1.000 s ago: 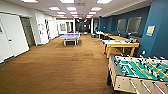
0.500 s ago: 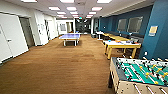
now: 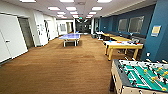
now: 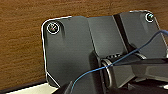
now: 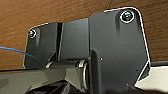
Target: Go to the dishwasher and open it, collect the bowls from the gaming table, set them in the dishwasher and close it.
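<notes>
Foosball table (image 3: 140,76) near right; yellow-framed table (image 3: 123,45) beyond it

A table-football table (image 3: 141,76) sits at the lower right of the frame, with a yellow-framed table (image 3: 123,46) behind it at middle right and more tables in a row beyond that along the right wall. A table-tennis table (image 3: 69,37) stands at centre, farther back on the wood floor (image 3: 62,67). Doors (image 3: 11,37) line the left wall, and a corridor opens at upper centre.

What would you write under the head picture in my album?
Games room: foosball table, yellow-framed table, blue ping-pong table.
</notes>
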